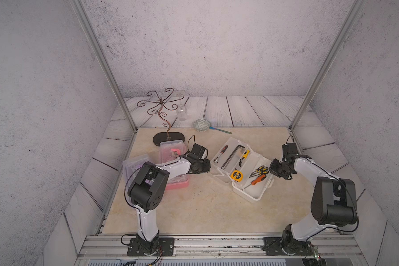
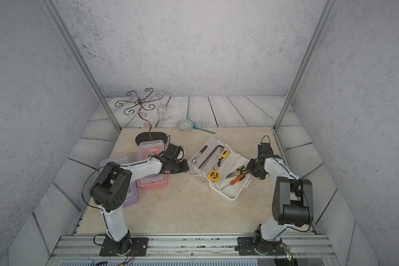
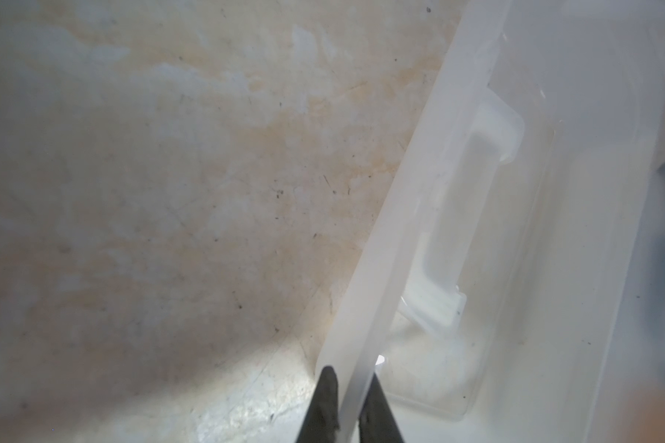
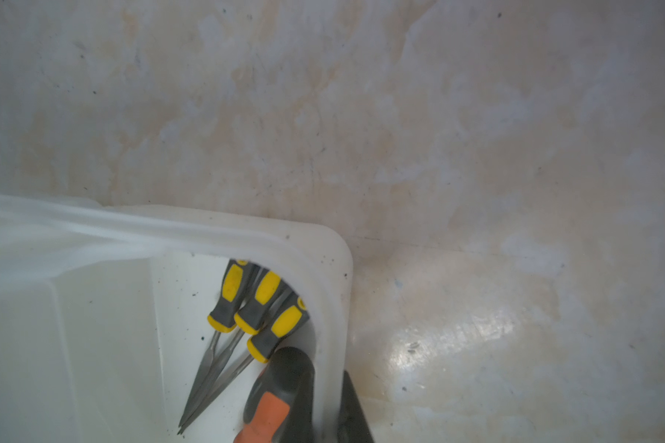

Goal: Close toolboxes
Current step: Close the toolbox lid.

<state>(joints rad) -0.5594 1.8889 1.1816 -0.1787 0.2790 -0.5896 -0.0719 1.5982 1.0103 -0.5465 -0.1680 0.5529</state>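
- Purple box (image 1: 134, 164): purple base under a clear lid that sits down on it. It stands on the table (image 1: 205, 207), farthest left of the white box (image 1: 260, 188). The left arm covers much of it.
- Pink box (image 1: 172, 147): pink base, clear lid down, with a pink handle showing through. It stands between the purple box and the white box. The arm hides whether it touches the purple box.
- Left gripper (image 3: 351, 374): at the white box's left edge. The jaws are nearly together, one finger (image 3: 325, 402) on each side of the thin rim of the lid (image 3: 384, 237), pinching it.
- White box: white base and clear lid (image 1: 230, 149), set at a slant near the table's middle. It is open, with the lid swung out to the left of the base. Tools lie in both halves, and a yellow tape (image 1: 236, 176) sits near the hinge. Three yellow-handled screwdrivers (image 4: 260, 303) and an orange one (image 4: 267, 414) lie in the base.
- Right gripper (image 4: 323, 399): at the white box's right corner, beside the screwdrivers. It is clamped on the base wall, with one finger inside against the orange handle and the other outside.
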